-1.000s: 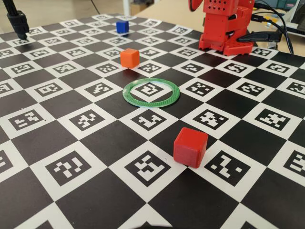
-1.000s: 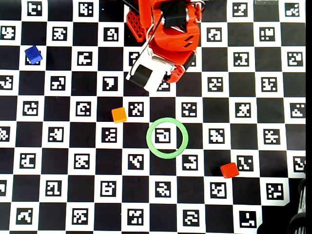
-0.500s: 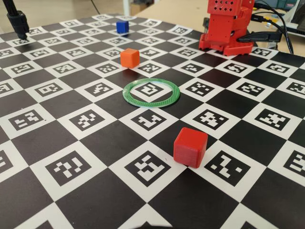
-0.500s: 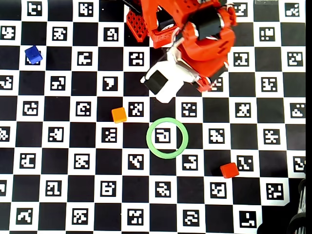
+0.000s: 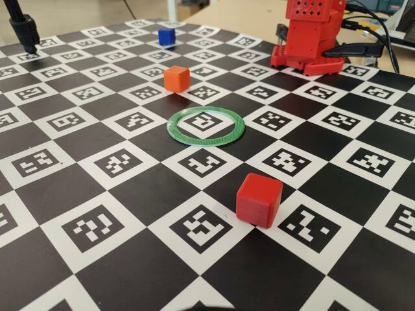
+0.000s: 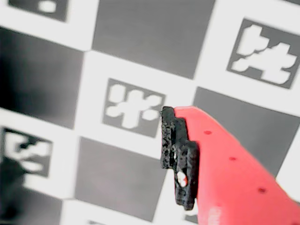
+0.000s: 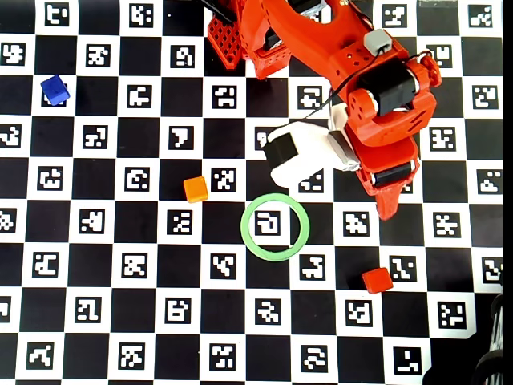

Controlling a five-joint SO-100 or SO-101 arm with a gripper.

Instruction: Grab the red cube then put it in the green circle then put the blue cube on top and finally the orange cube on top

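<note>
The red cube (image 5: 259, 199), a small matte plastic block with rounded edges, lies in the fixed view on the checkered marker board (image 5: 97, 272), near the front and a little right of the thin flat green circle (image 5: 206, 126). The small bright orange cube (image 5: 176, 78) sits behind the ring, the small dark blue cube (image 5: 167, 36) farther back. Only the red arm base (image 5: 310, 39) shows here.

In the wrist view one red finger (image 6: 234, 164) with a black pad hangs over the board; no cube appears.

In the overhead view the gripper (image 7: 387, 210) points down the picture, and the red cube (image 7: 377, 280) lies just below its tip, apart from it. I cannot tell if the jaws are apart or together. The squares carry only coded patterns, no readable writing.
</note>
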